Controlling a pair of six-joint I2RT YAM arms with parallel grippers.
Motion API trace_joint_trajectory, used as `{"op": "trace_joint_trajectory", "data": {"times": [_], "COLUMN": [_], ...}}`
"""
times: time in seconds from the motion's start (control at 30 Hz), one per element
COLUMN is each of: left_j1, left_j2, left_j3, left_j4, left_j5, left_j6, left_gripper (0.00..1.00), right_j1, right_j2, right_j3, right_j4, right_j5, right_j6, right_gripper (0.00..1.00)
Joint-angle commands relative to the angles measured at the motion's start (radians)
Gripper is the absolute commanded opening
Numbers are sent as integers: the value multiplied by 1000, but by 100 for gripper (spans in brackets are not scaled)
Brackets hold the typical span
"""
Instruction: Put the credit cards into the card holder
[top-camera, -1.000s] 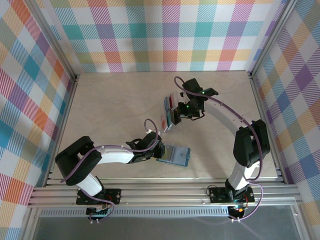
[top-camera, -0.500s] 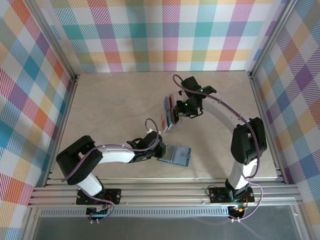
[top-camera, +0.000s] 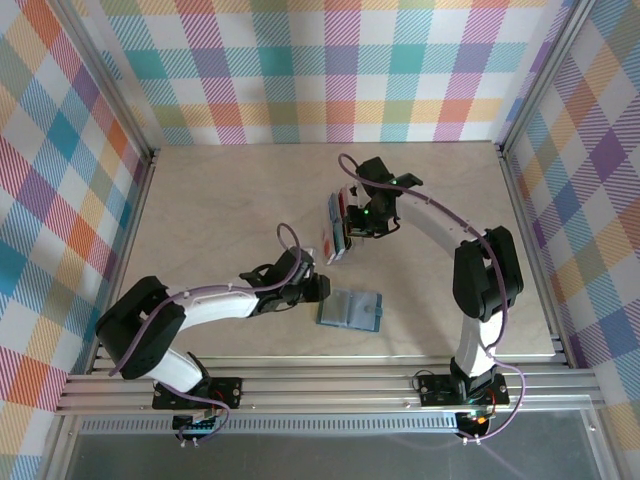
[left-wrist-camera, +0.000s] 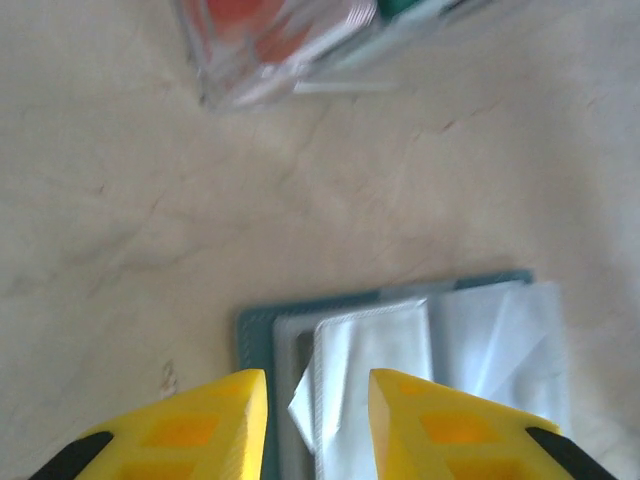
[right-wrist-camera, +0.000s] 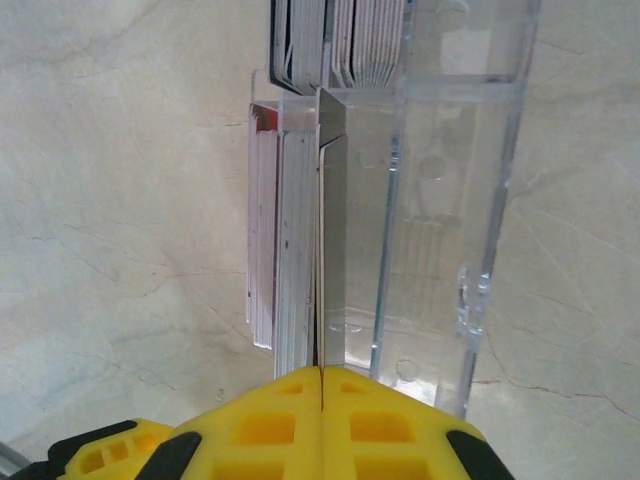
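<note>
The card holder (top-camera: 350, 308) lies flat near the table's front, teal with clear plastic sleeves folded open on top (left-wrist-camera: 380, 370). My left gripper (top-camera: 317, 288) sits just left of it, open. A loose sleeve corner lies between the yellow fingertips (left-wrist-camera: 318, 385), touched by neither. The credit cards (top-camera: 337, 226) stand on edge in a clear rack at mid-table, seen as a pale and red stack (right-wrist-camera: 283, 230). My right gripper (top-camera: 352, 224) is at the rack, shut on one pale grey card (right-wrist-camera: 331, 200) that stands edge-on in a slot, its edge pinched between the fingertips (right-wrist-camera: 321, 372).
The clear acrylic rack (right-wrist-camera: 450, 200) has several slots, with more cards in its far row (right-wrist-camera: 340, 40). It shows blurred with red cards at the top of the left wrist view (left-wrist-camera: 270, 40). Bare marbled tabletop (top-camera: 220, 220) lies to the left. Checked walls enclose the table.
My left gripper has lifted off the card holder's edge and widened slightly. The right gripper has shifted a little left and further from the arm bases at the rack, staying shut.
</note>
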Motion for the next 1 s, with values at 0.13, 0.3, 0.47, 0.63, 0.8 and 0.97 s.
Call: {"op": "trace_joint_trajectory", "data": {"times": [0.13, 0.3, 0.47, 0.63, 0.8, 0.97], "left_j1": [64, 84, 99, 107, 113, 119], "left_j2": [0, 17, 19, 20, 27, 45], "left_j3": [87, 102, 89, 86, 97, 119], "left_j4": [-12, -11, -2, 4, 2, -8], "left_j5": [81, 89, 99, 105, 112, 118], "left_j6": [-47, -48, -53, -52, -51, -46], "left_gripper": [34, 35, 35, 35, 34, 35], "right_j1": [7, 7, 7, 8, 7, 6], "right_j2": [-4, -8, -4, -8, -16, -53], "right_j3": [1, -5, -9, -10, -16, -30], "right_j4": [25, 40, 49, 46, 48, 45], "right_j5": [-117, -152, -171, -157, -151, -131], "right_j6": [-19, -17, -14, -8, -5, -7], "right_gripper": [7, 9, 9, 0, 0, 0]}}
